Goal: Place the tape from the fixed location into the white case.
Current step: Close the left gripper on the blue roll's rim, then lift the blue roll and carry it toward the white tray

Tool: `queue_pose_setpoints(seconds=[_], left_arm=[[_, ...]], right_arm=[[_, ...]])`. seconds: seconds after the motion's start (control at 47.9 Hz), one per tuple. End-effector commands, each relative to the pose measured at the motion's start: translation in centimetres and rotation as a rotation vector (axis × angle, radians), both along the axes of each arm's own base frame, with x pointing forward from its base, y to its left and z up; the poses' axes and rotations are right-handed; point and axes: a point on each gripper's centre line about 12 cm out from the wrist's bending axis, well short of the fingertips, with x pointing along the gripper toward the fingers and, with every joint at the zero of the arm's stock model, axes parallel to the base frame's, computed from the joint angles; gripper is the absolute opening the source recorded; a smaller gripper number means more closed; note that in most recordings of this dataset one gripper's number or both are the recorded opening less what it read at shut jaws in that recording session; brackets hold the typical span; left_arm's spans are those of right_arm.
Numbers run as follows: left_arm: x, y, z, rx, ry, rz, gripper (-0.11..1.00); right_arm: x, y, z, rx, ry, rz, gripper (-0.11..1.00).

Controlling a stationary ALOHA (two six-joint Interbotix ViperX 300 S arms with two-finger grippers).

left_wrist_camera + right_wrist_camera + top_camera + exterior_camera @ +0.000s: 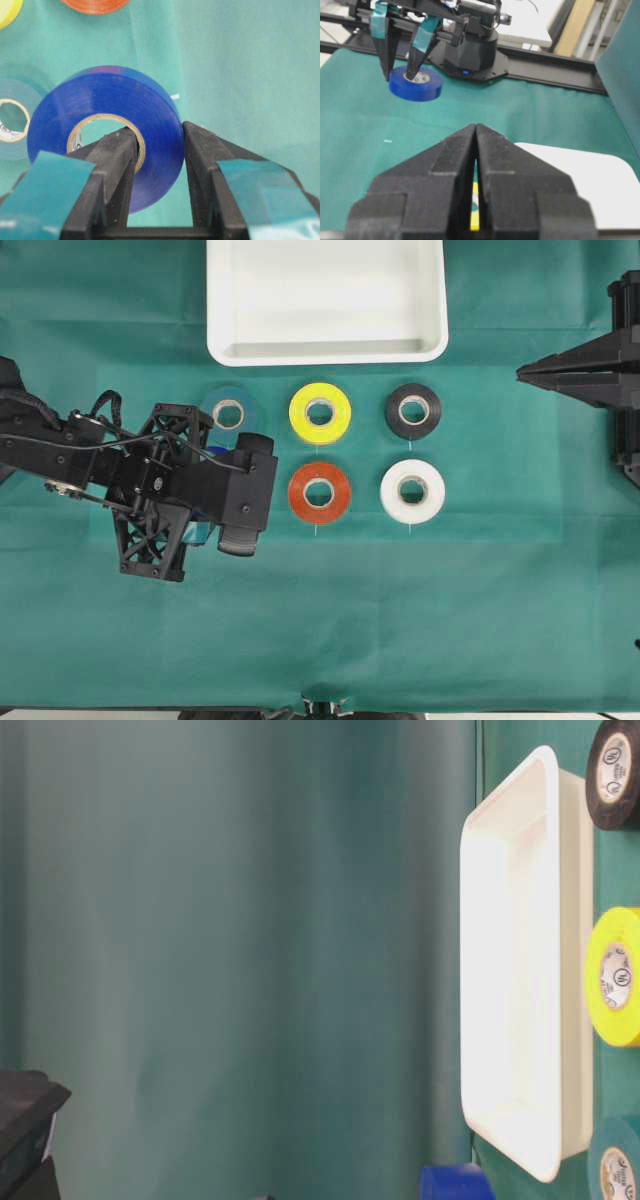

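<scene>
1. Overhead, a desk (480, 620) covered in green cloth carries the white case (326, 302), a shallow rectangular tray set at the far edge

2. Below the tray lie five rolls in rows: a dull teal roll (228, 415), a yellow roll (320, 412) and a black roll (413, 411), then an orange roll (319, 493) and a white roll (412, 491)

3. At the left, the left hand (159, 145) is clamped on the tape (107, 130), a royal-blue roll with a pale core

4. One finger (116, 165) sits inside the core hole, the other presses the roll's outer face, so the roll wall is pinched between them

5. Seen from the right wrist camera, the blue tape hangs tilted under the fingers, above the cloth, well apart from the tray

6. From above, the arm hides most of the tape, which sits just below the teal roll

7. At the right edge, the right hand (476, 150) has its fingers pressed together, holding nothing
</scene>
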Motion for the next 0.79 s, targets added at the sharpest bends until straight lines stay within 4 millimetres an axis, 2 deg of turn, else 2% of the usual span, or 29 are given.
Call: queue_pose_setpoints(seconds=[0.0, 0.188, 0.418, 0.564, 0.773], left_arm=[[0.0, 0.1, 1.5, -0.01, -0.045, 0.002, 0.25], [0.0, 0.1, 1.5, -0.011, -0.046, 0.003, 0.25], [0.2, 1.7, 1.7, -0.009, -0.052, 0.045, 0.25], [0.2, 3.6, 1.8, -0.008, -0.055, 0.098, 0.25], [0.1, 7.3, 1.9, -0.004, -0.058, 0.207, 0.25]], right_arm=[[0.3, 0.0, 1.3, 0.001, -0.031, -0.002, 0.0], [0.3, 0.0, 1.2, 0.001, -0.029, -0.002, 0.0], [0.3, 0.0, 1.2, 0.001, -0.028, -0.002, 0.0], [0.3, 0.0, 1.2, 0.0, -0.029, 0.0, 0.0], [0.3, 0.0, 1.2, 0.0, -0.029, -0.001, 0.0]])
